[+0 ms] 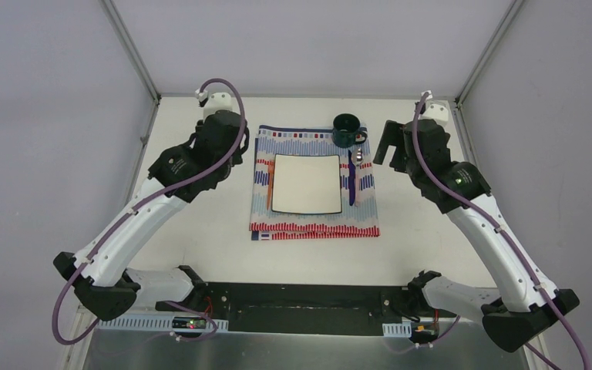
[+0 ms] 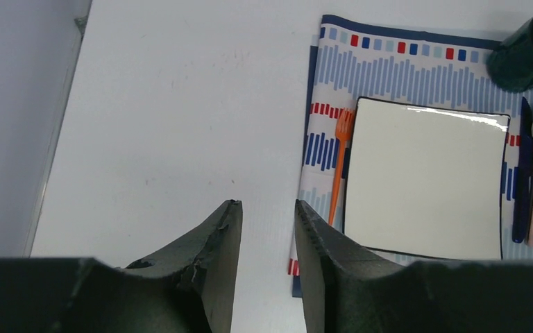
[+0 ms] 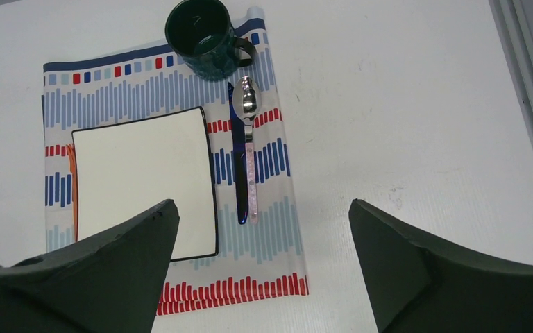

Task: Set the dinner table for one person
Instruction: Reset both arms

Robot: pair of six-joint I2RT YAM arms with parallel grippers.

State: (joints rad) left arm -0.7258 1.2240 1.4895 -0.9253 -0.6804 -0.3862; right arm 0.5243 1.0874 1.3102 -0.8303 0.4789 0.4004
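Observation:
On the white dinner table [image 1: 200, 231] lies a striped red-blue-white placemat [image 1: 316, 225] carrying a white square plate [image 1: 306, 183]. An orange fork [image 2: 340, 159] lies along the plate's left side. A blue knife [image 3: 239, 166] and a pink-handled spoon [image 3: 248, 104] lie on its right. A dark green mug [image 1: 346, 129] stands at the mat's far right corner. My left gripper [image 2: 267, 205] hovers over bare table left of the mat, slightly open and holding nothing. My right gripper [image 3: 264, 202] hangs wide open and holds nothing, above the mat's right edge.
Grey aluminium rails [image 1: 145, 131] edge the table on both sides, with white walls behind. A black base plate [image 1: 301, 304] with both arm mounts runs along the near edge.

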